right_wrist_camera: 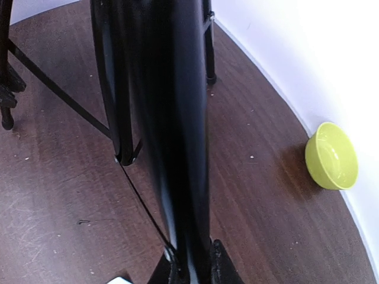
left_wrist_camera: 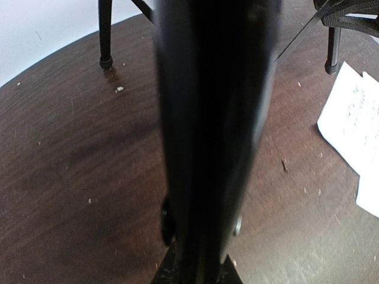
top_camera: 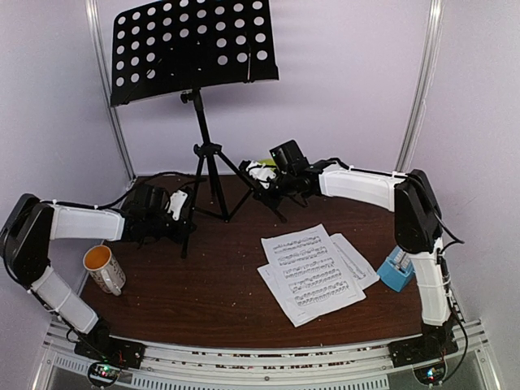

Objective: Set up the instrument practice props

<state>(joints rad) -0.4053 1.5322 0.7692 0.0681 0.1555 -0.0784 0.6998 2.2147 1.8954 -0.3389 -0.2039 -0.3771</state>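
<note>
The black tripod music stand (top_camera: 203,138) stands upright at the back of the table, its hole-punched desk (top_camera: 193,49) high against the wall. My left gripper (top_camera: 183,214) is shut on the stand's left leg (left_wrist_camera: 213,118), which fills the left wrist view between the jaws of that gripper (left_wrist_camera: 198,269). My right gripper (top_camera: 266,185) is shut on the right leg (right_wrist_camera: 172,118), seen close in the right wrist view at that gripper (right_wrist_camera: 189,266). White sheet-music pages (top_camera: 313,272) lie fanned on the table at front right. The small blue metronome (top_camera: 396,272) sits beside my right arm.
A white-and-orange mug (top_camera: 104,268) stands at the front left near my left arm. A lime-green bowl (right_wrist_camera: 331,155) rests against the back wall, right of the stand's legs. The stand's rear foot (left_wrist_camera: 105,59) and thin braces cross the dark wooden table (top_camera: 211,292).
</note>
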